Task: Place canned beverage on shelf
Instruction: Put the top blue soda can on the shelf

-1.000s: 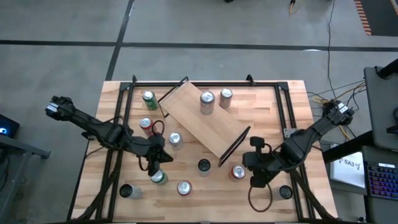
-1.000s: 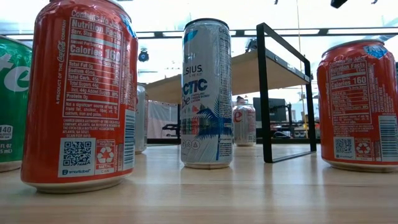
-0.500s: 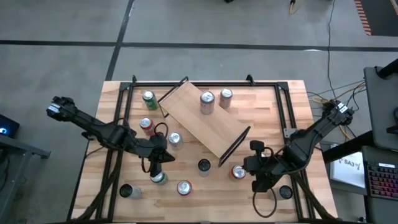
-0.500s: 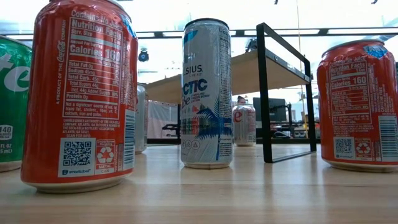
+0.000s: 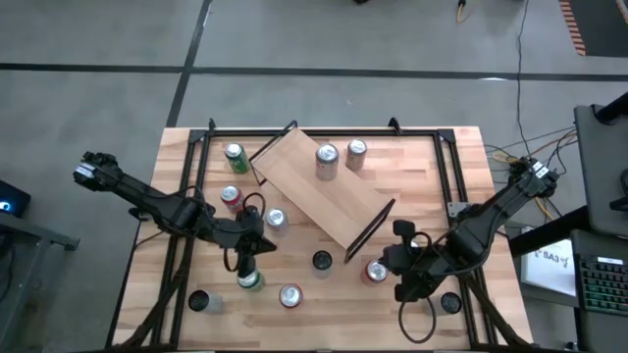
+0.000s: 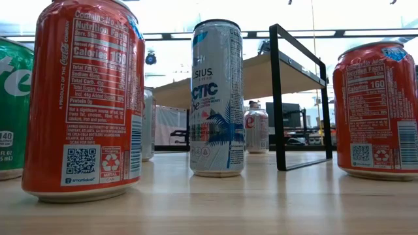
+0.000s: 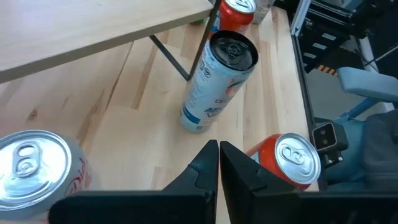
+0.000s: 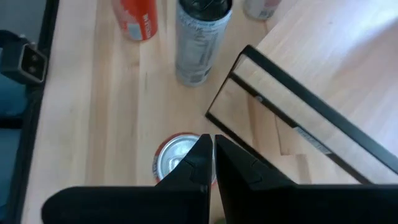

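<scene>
— Cans were where? Anything change?

— Left gripper (image 5: 248, 257) hung unmoved over the green can (image 5: 250, 280), fingers clenched, empty. One silver can (image 5: 327, 161) already stood on the shelf (image 5: 319, 191). Right gripper (image 5: 400, 279) had eased nearer the red can (image 5: 376, 272), fingers clenched, nothing lifted from the bench (image 5: 412, 186).

The floor (image 5: 324, 39) around the table is smooth and grey, with dark lines crossing it. Far from both claws, at the top corner, an orange and black striped tape (image 5: 572, 22) lies on the floor. Out past the right claw, thin cables (image 5: 500, 152) trail over the floor next to a desk with a keyboard (image 5: 599, 286) that glows in colours. Seen from table height, bright light (image 6: 170, 16) fills the room behind, and dark screens (image 6: 282, 117) stand far back.
</scene>
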You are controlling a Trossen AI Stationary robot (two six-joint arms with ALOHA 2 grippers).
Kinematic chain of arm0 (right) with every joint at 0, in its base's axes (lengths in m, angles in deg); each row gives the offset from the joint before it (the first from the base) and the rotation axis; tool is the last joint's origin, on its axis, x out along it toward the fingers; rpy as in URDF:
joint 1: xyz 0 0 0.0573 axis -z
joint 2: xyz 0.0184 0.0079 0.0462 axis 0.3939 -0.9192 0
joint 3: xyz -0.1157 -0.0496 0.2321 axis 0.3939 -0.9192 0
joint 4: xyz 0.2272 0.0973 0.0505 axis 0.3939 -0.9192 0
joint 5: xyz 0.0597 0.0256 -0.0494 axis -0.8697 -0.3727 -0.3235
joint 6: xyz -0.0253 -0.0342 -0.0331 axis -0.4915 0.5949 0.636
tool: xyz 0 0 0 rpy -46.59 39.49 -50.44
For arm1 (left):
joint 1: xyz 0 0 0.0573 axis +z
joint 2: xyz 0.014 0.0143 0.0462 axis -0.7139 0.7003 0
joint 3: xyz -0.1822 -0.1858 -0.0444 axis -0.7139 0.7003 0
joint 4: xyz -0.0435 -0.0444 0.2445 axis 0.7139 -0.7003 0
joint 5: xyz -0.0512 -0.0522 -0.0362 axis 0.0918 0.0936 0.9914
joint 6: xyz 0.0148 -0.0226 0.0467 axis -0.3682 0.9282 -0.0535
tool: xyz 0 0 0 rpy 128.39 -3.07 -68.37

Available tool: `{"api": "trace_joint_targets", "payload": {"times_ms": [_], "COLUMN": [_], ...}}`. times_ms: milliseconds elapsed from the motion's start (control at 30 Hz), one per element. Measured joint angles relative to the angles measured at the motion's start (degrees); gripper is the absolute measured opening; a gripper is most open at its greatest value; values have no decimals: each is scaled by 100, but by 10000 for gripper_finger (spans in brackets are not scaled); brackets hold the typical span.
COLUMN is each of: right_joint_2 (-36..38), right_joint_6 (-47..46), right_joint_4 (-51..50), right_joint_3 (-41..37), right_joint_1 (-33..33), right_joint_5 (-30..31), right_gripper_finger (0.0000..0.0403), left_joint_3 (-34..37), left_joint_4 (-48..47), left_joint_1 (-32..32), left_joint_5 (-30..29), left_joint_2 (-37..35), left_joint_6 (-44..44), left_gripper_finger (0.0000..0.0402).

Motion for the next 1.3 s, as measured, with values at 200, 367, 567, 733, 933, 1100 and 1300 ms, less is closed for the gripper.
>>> {"api": "trace_joint_targets", "payload": {"times_ms": [200, 367, 567, 733, 933, 1100, 1300], "right_joint_2": [-3, -4, -4, -4, -4, -28, -42], "right_joint_6": [316, 1111, 1758, 1801, 1792, 1865, 2211], "right_joint_4": [606, 1676, 2506, 2557, 2568, 2762, 3138], "right_joint_3": [-390, -814, -1130, -1207, -1222, -1222, -1222], "right_joint_1": [-22, -22, -22, -22, -8, 17, 17], "right_joint_5": [343, 340, 329, 330, 332, 350, 351], "right_gripper_finger": [9, 9, 9, 9, 9, 9, 9], "left_joint_3": [0, 0, 0, 0, 0, 0, 0], "left_joint_4": [0, 1, 2, 2, -2, -224, -263], "left_joint_1": [2, 2, 2, 7, 4, 0, -4], "left_joint_5": [-306, -354, -569, -584, -584, -454, 33], "left_joint_2": [0, -2, -2, -2, -2, -4, -4], "left_joint_6": [-223, -223, -223, -223, -222, -9, 87], "left_gripper_finger": [0, 0, 0, 0, 0, 0, 0]}}
